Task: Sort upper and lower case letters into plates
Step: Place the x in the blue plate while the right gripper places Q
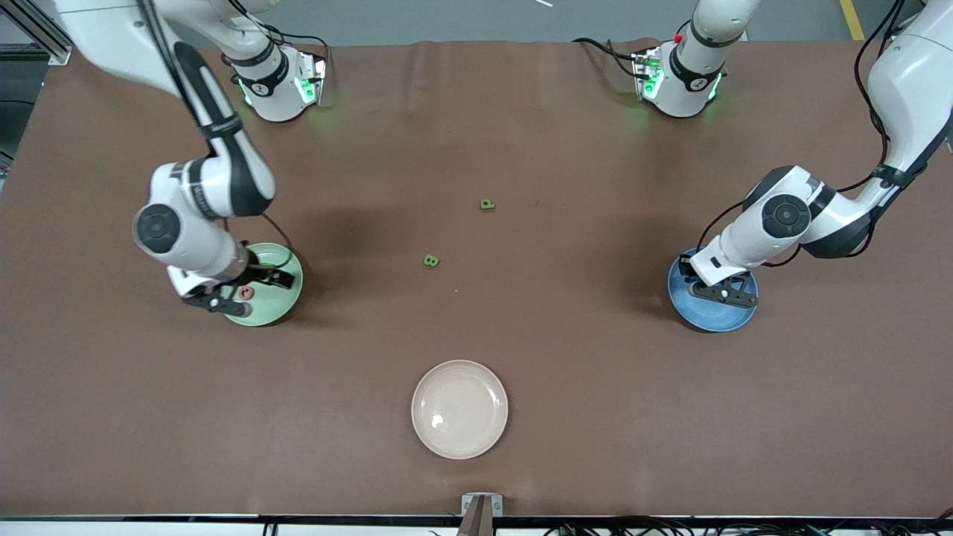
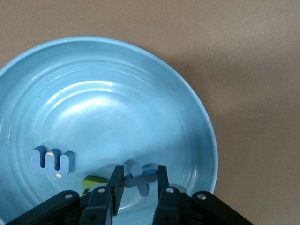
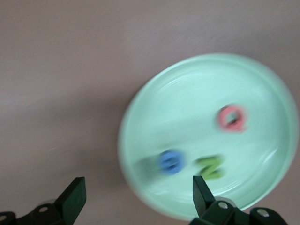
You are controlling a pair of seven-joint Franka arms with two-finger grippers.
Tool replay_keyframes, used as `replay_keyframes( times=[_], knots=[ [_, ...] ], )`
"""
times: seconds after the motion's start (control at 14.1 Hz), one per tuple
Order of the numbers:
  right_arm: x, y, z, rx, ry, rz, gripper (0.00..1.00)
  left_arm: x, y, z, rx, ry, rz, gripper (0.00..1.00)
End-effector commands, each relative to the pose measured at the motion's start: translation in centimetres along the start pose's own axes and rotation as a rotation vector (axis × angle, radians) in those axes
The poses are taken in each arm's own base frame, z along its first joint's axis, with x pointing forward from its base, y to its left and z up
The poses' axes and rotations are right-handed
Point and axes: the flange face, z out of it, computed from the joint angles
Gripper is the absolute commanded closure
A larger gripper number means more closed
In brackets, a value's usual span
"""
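Over the blue plate [image 1: 711, 313] at the left arm's end of the table, the left gripper [image 2: 138, 187] has its fingers pinched on a small blue letter [image 2: 139, 177] that looks like a lowercase t, hanging just above the plate floor. So the step in hand, as I read it, is the drop. Already lying in that plate: a blue letter w [image 2: 51, 160] and a green piece [image 2: 93, 181] half hidden by the fingers, can't read which letter.

To do it well I'd open low and slow so the t lands flat in the bare patch of the plate and not stacked on the green piece, then lift straight up so the fingers don't flick it over the rim.

At the right arm's end, the right gripper [image 3: 136, 199] hangs over the pale green plate [image 1: 287, 298] with its fingers spread wide and nothing between them. That plate holds a red letter that looks like a Q, a blue letter [image 3: 170, 161] too blurry to name, and a green Z [image 3: 210, 167].

Still to sort: a green B [image 1: 431, 260] and a green letter [image 1: 487, 204] that looks like a P, both mid-table. Cream-beige plate [image 1: 459, 409] sits nearest the front camera.
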Motion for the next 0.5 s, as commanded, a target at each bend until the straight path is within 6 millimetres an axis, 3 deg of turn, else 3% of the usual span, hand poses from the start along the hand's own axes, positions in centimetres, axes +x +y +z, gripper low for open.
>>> replay_keyframes(
  times=[0.0, 0.21, 0.43],
  knots=[
    [-5.0, -7.0, 0.2, 0.002, 0.012, 0.115, 0.0, -0.2, 0.0, -0.1, 0.011, 0.018, 0.014, 0.73],
    [-9.4, -13.0, 0.8, 0.038, 0.057, 0.165, 0.0, -0.2, -0.2, -0.3, 0.019, 0.018, 0.001, 0.0],
    [-12.9, -18.4, 3.5, 0.063, 0.076, 0.214, 0.0, 0.3, 2.1, -1.9, 0.004, 0.04, -0.009, 0.0]
  ],
)
